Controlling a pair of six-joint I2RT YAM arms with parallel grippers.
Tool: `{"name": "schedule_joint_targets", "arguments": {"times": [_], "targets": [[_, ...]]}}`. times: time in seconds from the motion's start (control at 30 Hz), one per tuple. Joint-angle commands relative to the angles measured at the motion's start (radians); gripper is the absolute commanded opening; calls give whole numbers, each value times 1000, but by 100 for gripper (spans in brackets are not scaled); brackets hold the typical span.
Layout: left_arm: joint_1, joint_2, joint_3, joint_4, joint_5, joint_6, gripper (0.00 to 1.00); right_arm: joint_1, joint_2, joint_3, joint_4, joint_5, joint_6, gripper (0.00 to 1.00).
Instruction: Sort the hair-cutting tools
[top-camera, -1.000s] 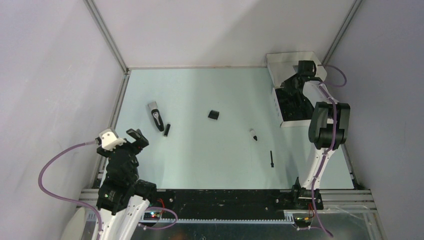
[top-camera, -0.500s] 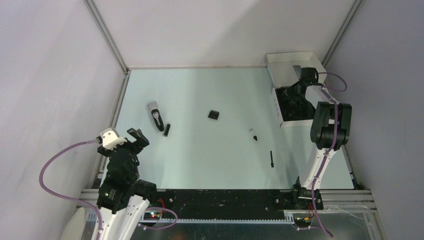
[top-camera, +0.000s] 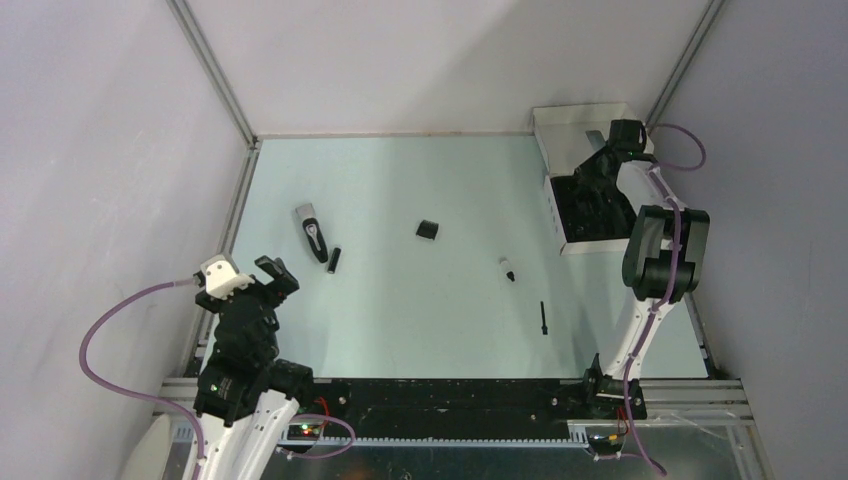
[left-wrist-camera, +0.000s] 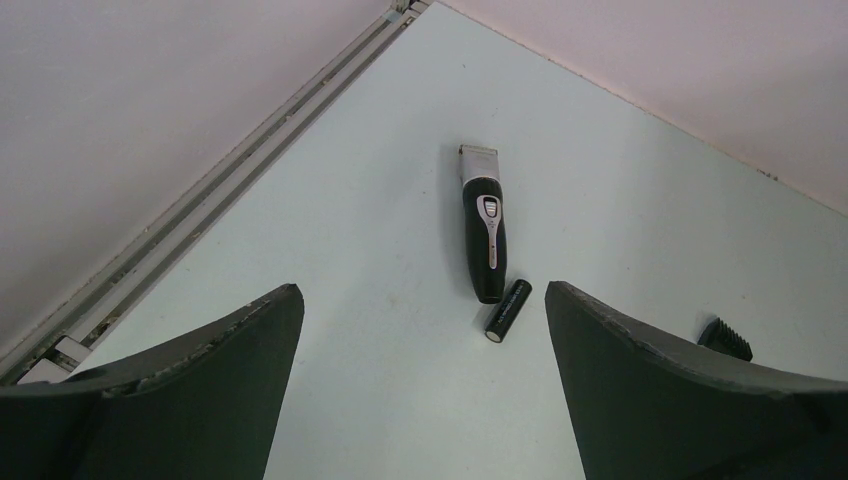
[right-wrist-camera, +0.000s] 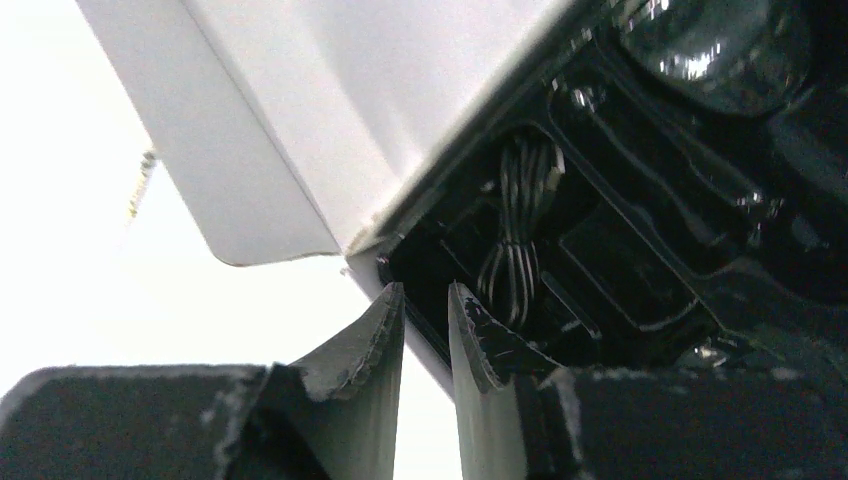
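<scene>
Overhead, the right arm (top-camera: 660, 245) reaches over the white box (top-camera: 585, 118) at the far right of the desk (top-camera: 420, 180). Its wrist has swung slightly toward the box's outer wall since a moment ago, while nothing on the desk has shifted. The hair clipper (top-camera: 312, 232) lies at the left, with a short black cylinder (top-camera: 333, 261) just beside its near end. The comb attachment (top-camera: 427, 230) sits mid-desk, a small white-and-black piece (top-camera: 508, 270) lies nearer the bases, and the thin stick brush (top-camera: 543, 318) lies nearest of all. The left pincer (top-camera: 265, 278) hovers released over the near left corner.

From the left wrist, the wide-spread fingers frame the clipper and the cylinder, with the comb attachment at the right edge. All three lie well apart from the pincer.

From the right wrist, the right pincer (right-wrist-camera: 427, 325) is barely parted and grasps nothing, poised at the rim of the black tray (right-wrist-camera: 650, 260). The coiled cable (right-wrist-camera: 515, 235) rests in a tray compartment just beyond the fingertips. The cable looks stowed, so this arm is probably backing out, and five loose pieces remain to sort.
</scene>
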Motion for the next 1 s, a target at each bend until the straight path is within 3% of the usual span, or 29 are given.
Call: {"name": "schedule_joint_targets", "arguments": {"times": [0.0,0.57,0.77,0.97], "targets": [[-4,7,15,10,-3,6,98,-19,22,103,17,37,-21,27],[-4,4,20,-4,6,-10,98,-47,102,32,50,59,23,22],[-4,4,21,1,12,-9,98,-42,9,31,17,55,-32,25],[-5,-1,18,21,29,-7,98,4,-148,3,-82,95,-112,34]]}}
